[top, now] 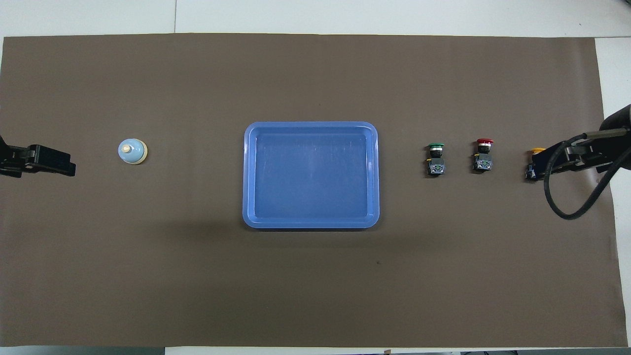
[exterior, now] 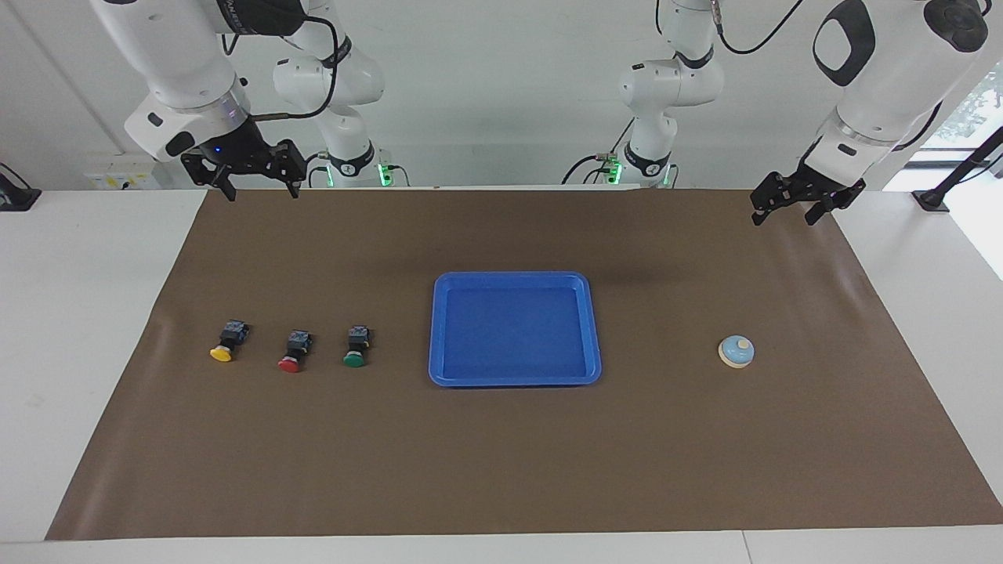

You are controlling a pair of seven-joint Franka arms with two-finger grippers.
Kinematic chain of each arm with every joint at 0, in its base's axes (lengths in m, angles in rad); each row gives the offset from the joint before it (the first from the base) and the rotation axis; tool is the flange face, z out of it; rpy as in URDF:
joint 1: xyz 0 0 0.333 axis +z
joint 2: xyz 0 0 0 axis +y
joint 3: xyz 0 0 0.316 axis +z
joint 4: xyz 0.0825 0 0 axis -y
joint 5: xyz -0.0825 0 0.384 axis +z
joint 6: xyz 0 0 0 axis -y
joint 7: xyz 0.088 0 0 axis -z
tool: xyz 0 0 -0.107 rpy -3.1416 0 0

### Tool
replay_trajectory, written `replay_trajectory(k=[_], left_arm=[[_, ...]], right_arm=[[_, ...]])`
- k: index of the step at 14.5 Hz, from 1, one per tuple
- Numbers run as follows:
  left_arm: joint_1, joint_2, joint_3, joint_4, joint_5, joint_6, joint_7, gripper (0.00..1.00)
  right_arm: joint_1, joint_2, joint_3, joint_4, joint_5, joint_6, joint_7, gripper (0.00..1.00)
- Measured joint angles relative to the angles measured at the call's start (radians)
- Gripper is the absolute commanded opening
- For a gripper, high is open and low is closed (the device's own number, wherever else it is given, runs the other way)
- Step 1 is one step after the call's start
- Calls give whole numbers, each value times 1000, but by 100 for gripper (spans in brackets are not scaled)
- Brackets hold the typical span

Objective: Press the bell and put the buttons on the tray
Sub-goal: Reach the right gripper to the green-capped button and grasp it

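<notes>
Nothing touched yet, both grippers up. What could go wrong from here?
1. The yellow button, red button and green button lie on their sides in a close row; the open right gripper may nudge a neighbour or get a poor grip.
2. The bell is small and loose on the mat; an off-centre press by the left gripper might slide it.
3. A button released over the tray rim could roll out.
</notes>
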Motion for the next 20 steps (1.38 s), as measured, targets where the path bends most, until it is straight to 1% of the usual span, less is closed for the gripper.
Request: replay_trajectory(k=[2,6,9,11,15,16,18,20], left_arm=[[0,0,0,0,0,0,0,100],[1,0,4,0,0,0,0,100],[1,0,6,0,0,0,0,100],[1,0,6,0,0,0,0,100],[1,0,6,0,0,0,0,100],[1,0,6,0,0,0,0,100],[1,0,6,0,0,0,0,100],[1,0,6,0,0,0,0,100]], right_arm=[[1,-24,0,-70,6,76,0,100],[8,-85,5,-265,8,262,0,100],[7,-82,6,-356,8,360,0,100],[7,-42,6,-382,8,434,8,100],[31,87,7,-401,9,601,71,100],[39,111,7,-422,9,672,88,100],[51,135,7,-493,9,811,101,100],[61,160,7,-539,9,886,123,100]])
